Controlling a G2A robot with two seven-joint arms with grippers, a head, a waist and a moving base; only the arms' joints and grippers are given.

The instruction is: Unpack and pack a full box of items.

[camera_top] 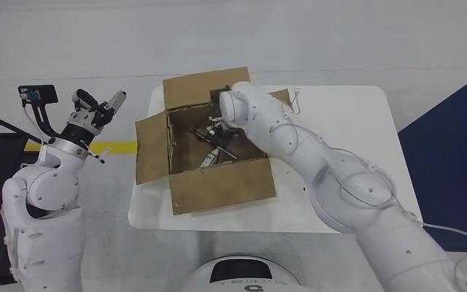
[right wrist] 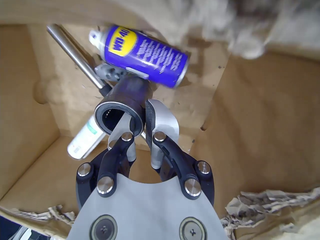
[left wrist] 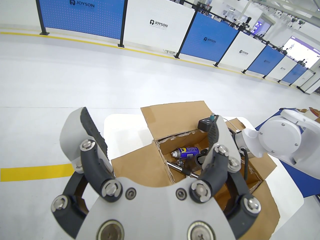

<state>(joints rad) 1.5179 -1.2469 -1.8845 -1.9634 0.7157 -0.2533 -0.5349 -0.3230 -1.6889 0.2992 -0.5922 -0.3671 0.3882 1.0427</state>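
Observation:
An open cardboard box (camera_top: 219, 186) stands on the white table (camera_top: 343, 117). Inside it lie a blue spray can (right wrist: 146, 56), a metal rod (right wrist: 72, 53) and a white tube (right wrist: 85, 138). My right gripper (right wrist: 140, 116) is down in the box, shut on the wall of a dark hollow cylinder (right wrist: 125, 101), one finger inside the bore and one outside. The cylinder is tilted and rests against the can. My left gripper (camera_top: 101, 98) is open and holds nothing, off the table's left side above the floor; its view shows the box (left wrist: 140, 166) and the can (left wrist: 186, 152).
The box flaps (camera_top: 149, 150) stand open to the left and back. Its walls have torn, ragged edges (right wrist: 262, 201). Bare table lies to the right of the box (camera_top: 350, 146). A yellow floor line (camera_top: 117, 147) runs left of the table.

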